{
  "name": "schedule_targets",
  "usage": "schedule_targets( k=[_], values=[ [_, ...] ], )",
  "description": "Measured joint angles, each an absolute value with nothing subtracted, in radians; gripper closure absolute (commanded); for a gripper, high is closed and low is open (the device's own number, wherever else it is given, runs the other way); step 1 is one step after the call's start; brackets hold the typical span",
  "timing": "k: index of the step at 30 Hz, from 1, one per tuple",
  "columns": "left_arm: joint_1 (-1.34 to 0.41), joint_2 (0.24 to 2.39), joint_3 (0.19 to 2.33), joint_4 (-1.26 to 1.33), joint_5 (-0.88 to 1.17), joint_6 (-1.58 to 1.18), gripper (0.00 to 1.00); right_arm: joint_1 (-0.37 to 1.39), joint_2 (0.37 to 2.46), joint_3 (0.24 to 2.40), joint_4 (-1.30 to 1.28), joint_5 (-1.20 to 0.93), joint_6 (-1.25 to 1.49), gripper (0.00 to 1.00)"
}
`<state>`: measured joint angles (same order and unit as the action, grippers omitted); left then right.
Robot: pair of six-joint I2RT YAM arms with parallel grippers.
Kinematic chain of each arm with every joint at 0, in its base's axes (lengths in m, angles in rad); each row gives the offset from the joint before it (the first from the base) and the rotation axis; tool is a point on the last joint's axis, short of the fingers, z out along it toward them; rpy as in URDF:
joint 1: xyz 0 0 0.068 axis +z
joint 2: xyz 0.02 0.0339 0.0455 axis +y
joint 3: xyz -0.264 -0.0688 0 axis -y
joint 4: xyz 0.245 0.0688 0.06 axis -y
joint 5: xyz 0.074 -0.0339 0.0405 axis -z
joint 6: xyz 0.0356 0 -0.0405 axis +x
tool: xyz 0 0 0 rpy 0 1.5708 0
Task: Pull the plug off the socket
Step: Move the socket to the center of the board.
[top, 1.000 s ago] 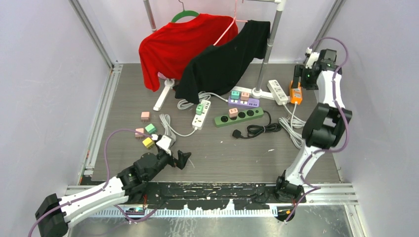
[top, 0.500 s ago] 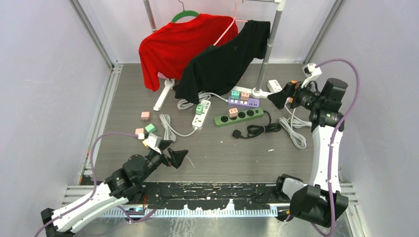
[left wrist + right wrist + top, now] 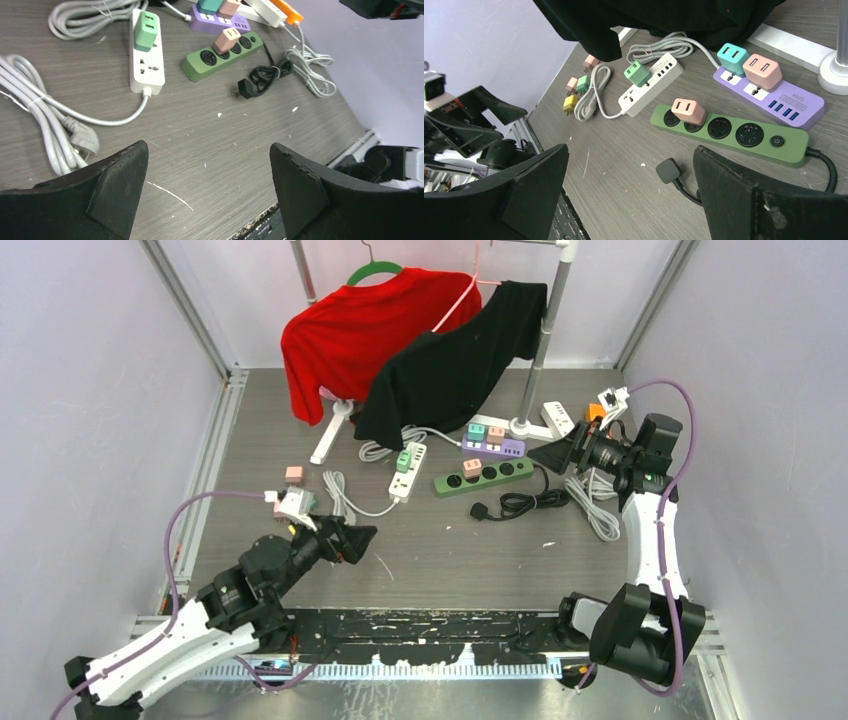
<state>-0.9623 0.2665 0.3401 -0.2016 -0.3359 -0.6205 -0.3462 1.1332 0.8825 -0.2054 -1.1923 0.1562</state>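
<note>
A green power strip [image 3: 483, 475] lies mid-table with a pink plug [image 3: 472, 467] in its second socket from the left; both show in the right wrist view, strip [image 3: 734, 132] and plug [image 3: 689, 111], and in the left wrist view [image 3: 226, 40]. A white strip [image 3: 405, 472] carries a green plug [image 3: 404, 460]. A purple strip [image 3: 492, 447] carries a teal plug [image 3: 732, 57] and a pink one [image 3: 762, 71]. My left gripper [image 3: 355, 540] is open and empty over bare table, near-left of the strips [image 3: 207, 150]. My right gripper [image 3: 560, 453] is open and empty, raised just right of the green strip [image 3: 630, 150].
A red shirt [image 3: 370, 330] and a black shirt [image 3: 460, 360] hang on a rack at the back; its pole base [image 3: 520, 425] stands by the purple strip. A black cable with plug [image 3: 480, 510], white cable coils [image 3: 600, 505], another white strip [image 3: 560, 418] and loose plugs [image 3: 293, 475] lie around.
My right arm has swung up and away from the back right corner and now points left at the strips. My left gripper has moved a little forward and up. Both stay open.
</note>
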Motion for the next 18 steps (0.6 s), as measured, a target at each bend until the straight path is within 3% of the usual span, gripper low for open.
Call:
schedule_targets(
  k=[10,18],
  values=[
    [-0.933,0.811,0.765,-0.266,-0.357,-0.453,0.03,-0.347,1.146,0.894,-0.226,-1.195,0.149,0.0],
    [-0.646,1.124,0.855,-0.262,-0.083,-0.424,0.06,-0.347,1.172,0.894,-0.263,-1.194,0.126,0.0]
  ],
)
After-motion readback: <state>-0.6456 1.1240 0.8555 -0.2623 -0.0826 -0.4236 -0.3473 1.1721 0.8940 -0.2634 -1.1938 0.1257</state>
